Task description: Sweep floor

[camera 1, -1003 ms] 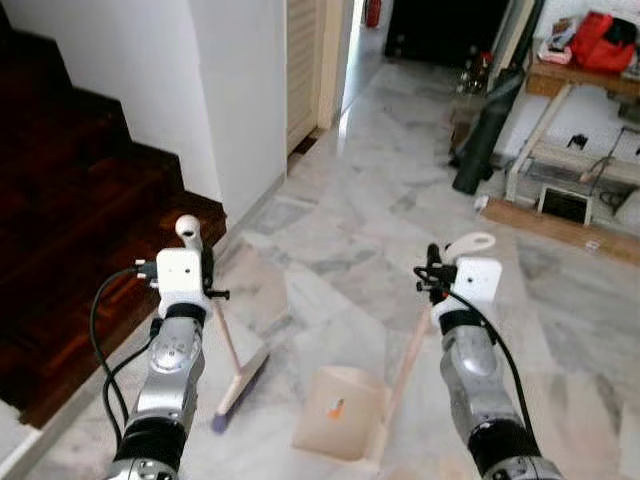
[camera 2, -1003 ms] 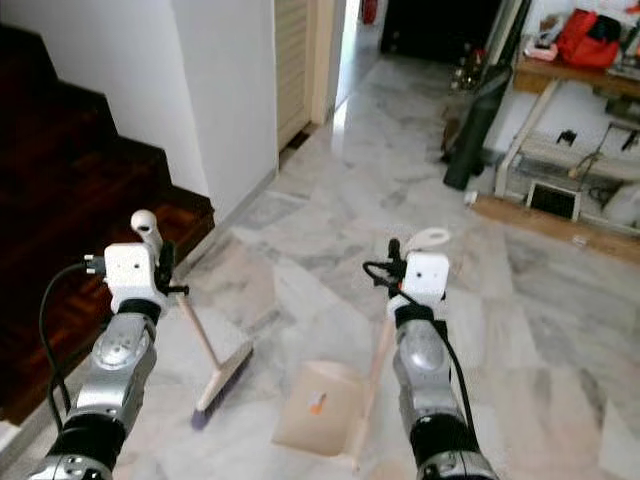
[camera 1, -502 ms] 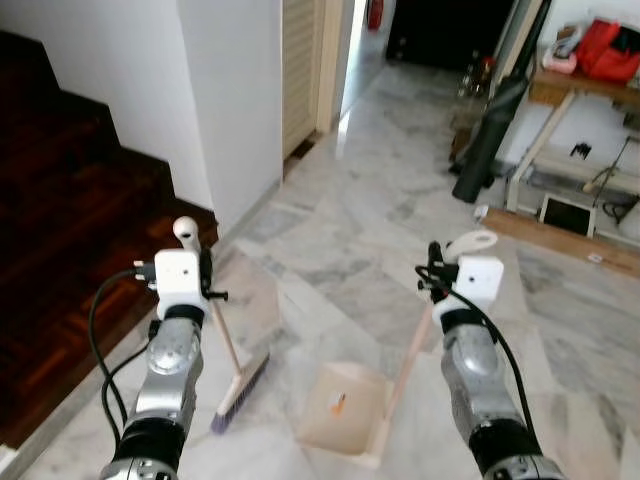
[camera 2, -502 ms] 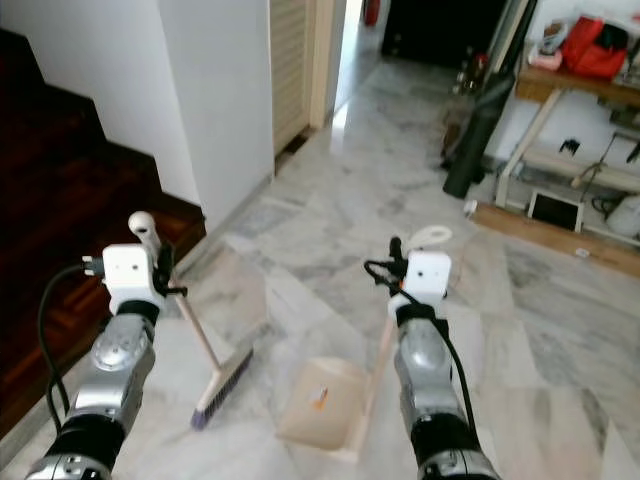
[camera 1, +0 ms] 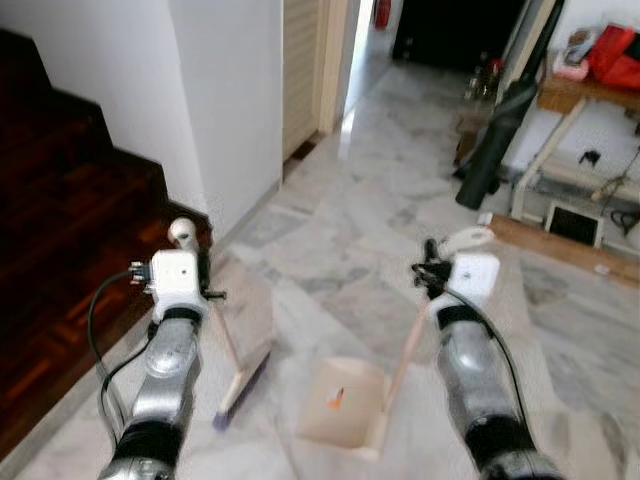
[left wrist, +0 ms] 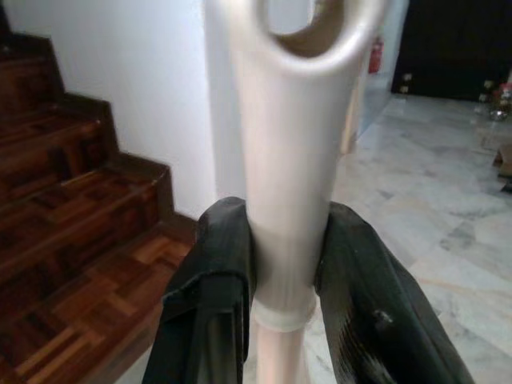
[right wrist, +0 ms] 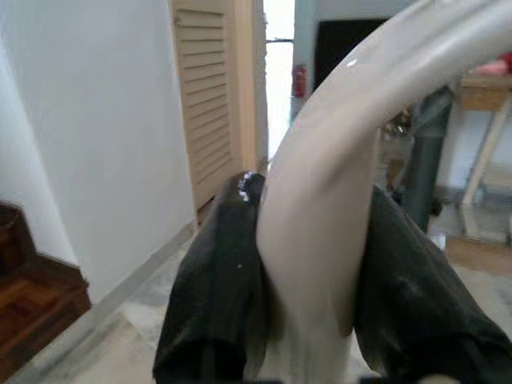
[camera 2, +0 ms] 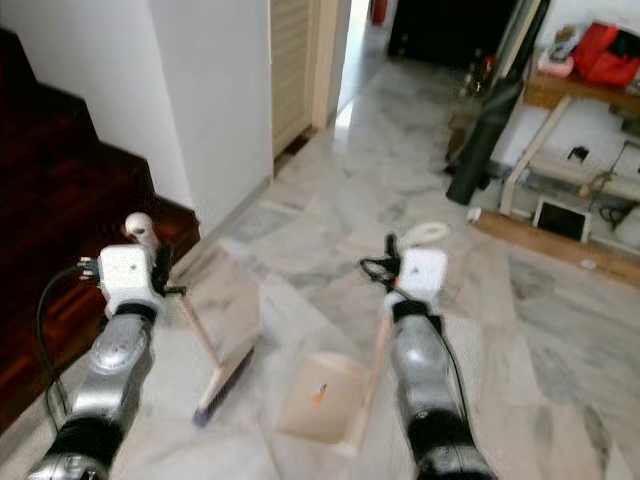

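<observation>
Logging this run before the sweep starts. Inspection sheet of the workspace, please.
Surface: marble floor, no debris made out, picture blurred.
Job's things: broom, head on floor; dustpan standing on floor beside it.
Clutter: dark bag leaning by a wooden bench with a red bag on top.
Grippers: left gripper shut on broom handle; right gripper shut on dustpan handle.
Cables: black cable looping off left wrist.
Surroundings: wooden stairs, white wall, louvred door.
</observation>
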{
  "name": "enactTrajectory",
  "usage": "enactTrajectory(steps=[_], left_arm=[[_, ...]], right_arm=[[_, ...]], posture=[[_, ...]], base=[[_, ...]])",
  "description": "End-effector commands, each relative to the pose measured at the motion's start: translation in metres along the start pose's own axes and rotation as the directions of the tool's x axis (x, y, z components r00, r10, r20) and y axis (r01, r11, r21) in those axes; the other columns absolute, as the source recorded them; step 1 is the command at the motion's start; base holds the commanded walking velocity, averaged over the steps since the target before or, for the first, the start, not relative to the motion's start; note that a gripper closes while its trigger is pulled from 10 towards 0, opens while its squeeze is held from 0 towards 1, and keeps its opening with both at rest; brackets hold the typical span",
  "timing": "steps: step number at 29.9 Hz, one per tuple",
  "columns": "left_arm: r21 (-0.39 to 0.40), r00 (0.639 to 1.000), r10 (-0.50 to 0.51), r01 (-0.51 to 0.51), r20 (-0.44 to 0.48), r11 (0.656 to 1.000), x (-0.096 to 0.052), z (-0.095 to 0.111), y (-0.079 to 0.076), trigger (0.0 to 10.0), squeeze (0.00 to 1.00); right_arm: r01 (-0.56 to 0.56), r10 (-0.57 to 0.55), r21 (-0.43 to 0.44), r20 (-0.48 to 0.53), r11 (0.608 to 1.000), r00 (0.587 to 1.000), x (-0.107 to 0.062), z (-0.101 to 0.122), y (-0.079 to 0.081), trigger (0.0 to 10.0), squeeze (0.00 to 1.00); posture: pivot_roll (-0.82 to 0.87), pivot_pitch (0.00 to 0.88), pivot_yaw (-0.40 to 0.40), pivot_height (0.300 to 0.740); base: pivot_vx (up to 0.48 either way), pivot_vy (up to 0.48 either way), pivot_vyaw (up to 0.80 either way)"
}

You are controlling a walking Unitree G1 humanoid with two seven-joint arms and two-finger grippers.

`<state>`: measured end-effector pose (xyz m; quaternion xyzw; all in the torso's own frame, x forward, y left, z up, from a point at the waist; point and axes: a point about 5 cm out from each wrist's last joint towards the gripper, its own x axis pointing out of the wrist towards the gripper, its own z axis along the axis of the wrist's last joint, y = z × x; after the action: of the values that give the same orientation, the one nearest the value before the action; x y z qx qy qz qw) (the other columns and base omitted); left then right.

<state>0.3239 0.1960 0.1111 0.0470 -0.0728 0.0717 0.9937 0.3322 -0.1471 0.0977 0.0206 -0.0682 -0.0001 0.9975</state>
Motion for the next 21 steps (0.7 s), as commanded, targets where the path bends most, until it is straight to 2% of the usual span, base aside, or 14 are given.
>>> enactTrajectory(steps=[1,11,18,21], left_arm=[[-0.006,0.998,-0.017,0.017,0.057,1.0,0.0045,0.0123,-0.0074,10.0,0.0],[-0.007,0.998,-0.016,0.017,0.059,1.0,0.004,0.0117,-0.0074,10.0,0.0],[-0.015,0.997,-0.04,0.041,0.065,0.999,0.0036,0.0122,-0.0104,10.0,0.0],[-0.022,0.997,-0.047,0.048,0.068,0.999,0.0036,0.0126,-0.0124,10.0,0.0]], right_arm=[[0.026,-0.026,-0.004,0.049,1.0,0.998,0.0043,0.0109,-0.009,10.0,0.0],[0.023,-0.022,-0.005,0.047,1.0,0.999,0.0046,0.0106,-0.0085,10.0,0.0],[0.026,-0.026,0.0,0.035,1.0,0.999,0.0049,0.0088,-0.0073,10.0,0.0],[0.028,-0.028,0.002,0.023,1.0,0.999,0.0045,0.0072,-0.0077,10.0,0.0]], posture=[[0.02,0.0,-0.045,0.74],[0.03,0.0,-0.048,0.74],[0.02,0.0,-0.043,0.74],[0.02,0.0,-0.044,0.74]], base=[[0.315,0.0,0.0],[0.313,0.0,0.0],[0.0,0.0,0.0],[0.0,0.0,-0.59]])
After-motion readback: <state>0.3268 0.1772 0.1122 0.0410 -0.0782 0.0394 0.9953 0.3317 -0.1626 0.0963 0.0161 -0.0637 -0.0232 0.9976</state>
